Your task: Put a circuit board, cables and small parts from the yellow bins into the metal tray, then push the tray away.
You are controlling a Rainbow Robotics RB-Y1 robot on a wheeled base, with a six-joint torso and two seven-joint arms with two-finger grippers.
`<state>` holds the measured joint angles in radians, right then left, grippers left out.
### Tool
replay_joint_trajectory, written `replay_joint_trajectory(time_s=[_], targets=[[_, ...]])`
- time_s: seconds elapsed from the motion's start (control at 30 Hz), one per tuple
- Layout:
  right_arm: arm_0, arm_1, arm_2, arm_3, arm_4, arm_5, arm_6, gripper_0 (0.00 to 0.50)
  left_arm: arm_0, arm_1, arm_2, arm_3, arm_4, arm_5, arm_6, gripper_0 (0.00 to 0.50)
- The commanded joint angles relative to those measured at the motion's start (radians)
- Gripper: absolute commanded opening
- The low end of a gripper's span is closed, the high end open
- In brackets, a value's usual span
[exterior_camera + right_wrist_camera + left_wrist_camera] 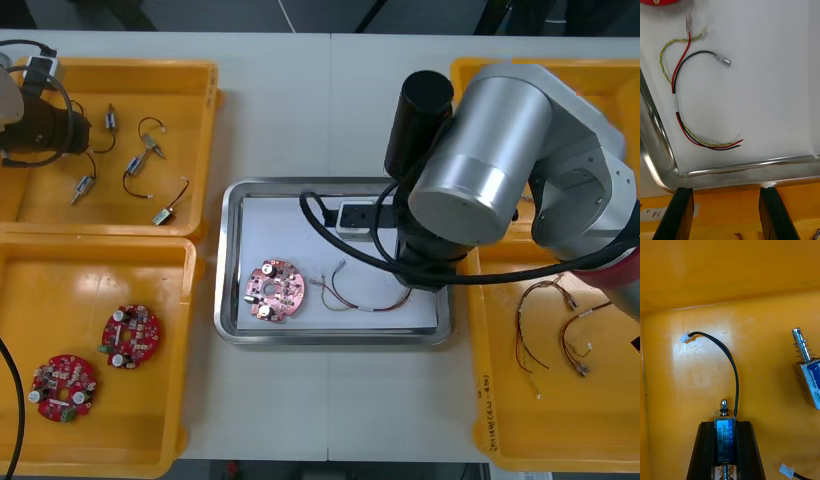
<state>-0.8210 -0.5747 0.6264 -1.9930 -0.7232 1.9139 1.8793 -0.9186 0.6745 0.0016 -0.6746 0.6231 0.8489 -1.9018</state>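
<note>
A small metal part (725, 438) trailing a black cable (732, 367) is clenched between the left gripper's (725, 424) fingers, in the far-left yellow bin (120, 205). At mid-table, the metal tray (330, 337) holds a red circuit board (275, 291) with a red and yellow cable (677, 105) lying to its right. The right gripper (726, 191) hangs released, empty, at the tray's right rim.

the right gripper (726, 191) hangs with its fingers (677, 213) spread apart and empty, above the right side of the metal tray (752, 167). on the tray's white floor lies a curled red, yellow and black cable (676, 105), near the edge of a red circuit board (658, 2).
</note>
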Motion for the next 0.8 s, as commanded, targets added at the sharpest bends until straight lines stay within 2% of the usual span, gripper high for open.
replay_joint_trajectory(time_s=[0.03, 0.13, 0.23, 0.4, 0.8], targets=[[-0.013, 0.016, -0.086, -0.069, -0.033, 0.006, -0.035, 0.5, -0.031, -0.013, 0.026, 0.003, 0.014, -0.007, -0.131, 0.0], [-0.018, 0.002, -0.125, -0.089, -0.047, 0.006, -0.043, 0.5, -0.031, -0.003, 0.026, -0.01, 0.026, 0.007, -0.137, 0.0], [-0.018, -0.019, -0.169, -0.11, -0.056, 0.006, -0.046, 0.5, -0.031, 0.01, 0.037, -0.049, 0.026, 0.072, -0.129, 0.0], [-0.02, -0.088, -0.246, -0.124, -0.094, 0.006, -0.052, 0.5, -0.031, 0.036, 0.083, -0.135, 0.015, 0.211, -0.118, 0.0], [-0.02, -0.175, -0.432, -0.044, -0.044, 0.006, -0.054, 0.5, -0.029, 0.088, 0.136, -0.303, -0.002, 0.481, -0.089, 0.001]])
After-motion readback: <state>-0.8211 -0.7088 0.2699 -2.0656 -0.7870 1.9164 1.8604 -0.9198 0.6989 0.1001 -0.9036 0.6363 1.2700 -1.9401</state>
